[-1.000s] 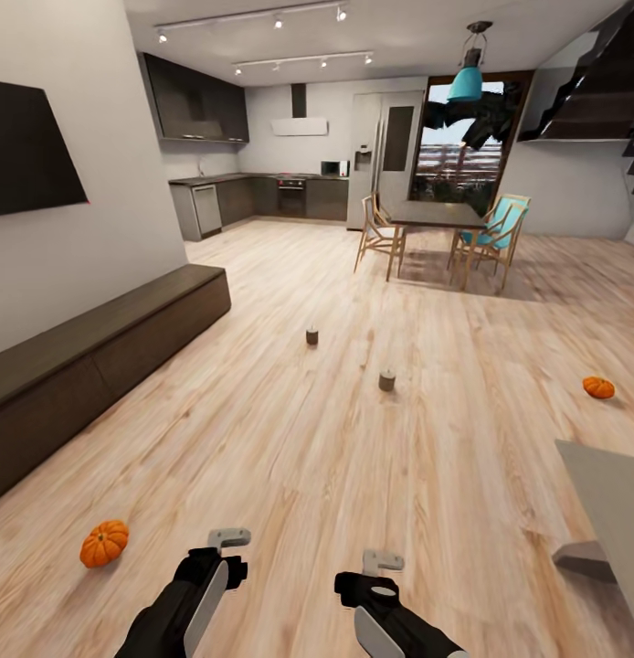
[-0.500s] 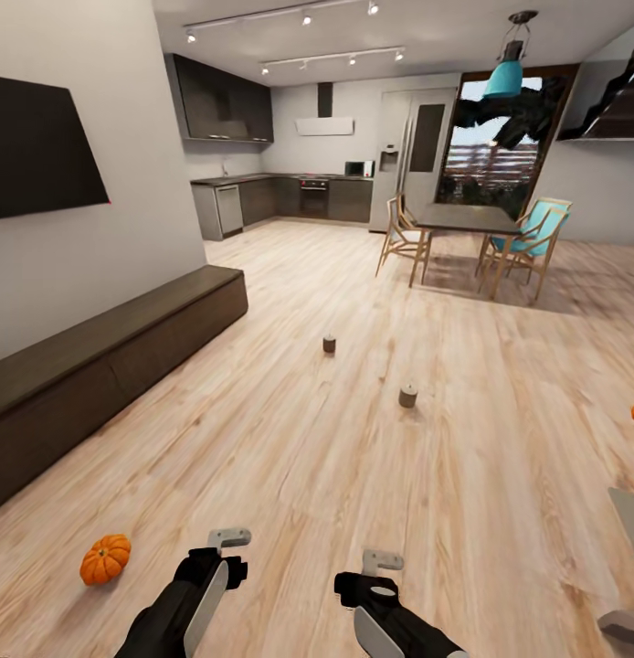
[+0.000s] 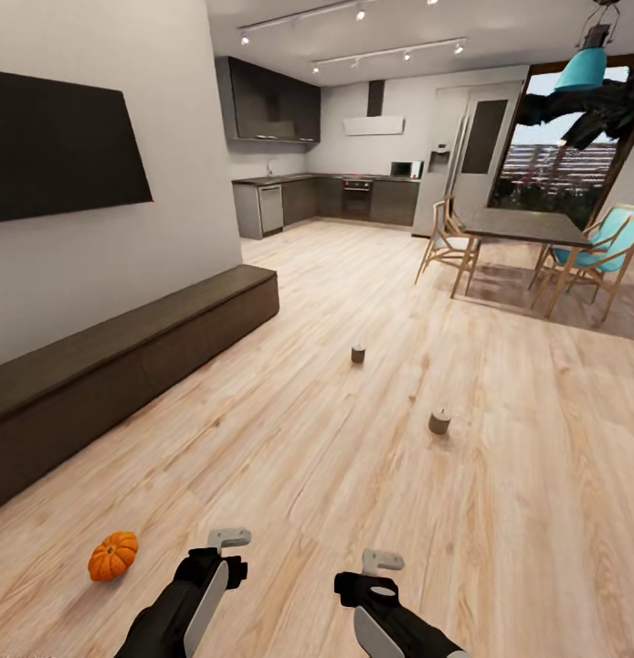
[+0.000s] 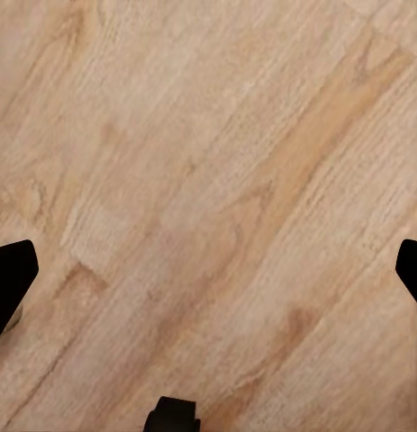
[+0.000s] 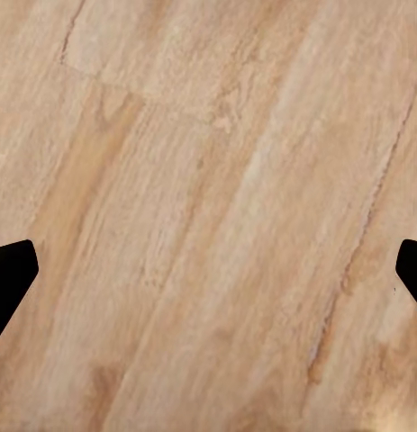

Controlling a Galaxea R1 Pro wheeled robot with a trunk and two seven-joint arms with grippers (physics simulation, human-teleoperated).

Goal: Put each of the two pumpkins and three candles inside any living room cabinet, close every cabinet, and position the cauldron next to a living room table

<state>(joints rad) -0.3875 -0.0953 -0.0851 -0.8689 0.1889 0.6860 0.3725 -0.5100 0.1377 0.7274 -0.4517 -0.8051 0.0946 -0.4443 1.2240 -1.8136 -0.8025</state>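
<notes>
One small orange pumpkin (image 3: 113,556) lies on the wood floor, just left of my left gripper (image 3: 222,552). Two short grey-brown candles stand on the floor farther ahead, one near the middle (image 3: 358,354) and one to its right and closer (image 3: 439,421). The long, low dark-brown cabinet (image 3: 125,352) runs along the left wall under a dark screen, its fronts shut. My right gripper (image 3: 379,574) hangs low beside the left one. In the wrist views both the left gripper (image 4: 208,270) and the right gripper (image 5: 208,270) are open over bare floor, holding nothing. The cauldron is out of view.
A dining table (image 3: 523,225) with wooden and teal chairs (image 3: 586,260) stands at the back right by the window. Dark grey kitchen cupboards (image 3: 308,196) line the far wall. Open wood floor (image 3: 308,457) stretches between me and the candles.
The head view has swung left, so everything slid right in the picture. The orange pumpkin at the right edge and a grey furniture corner have left the view. Both arms keep their pose.
</notes>
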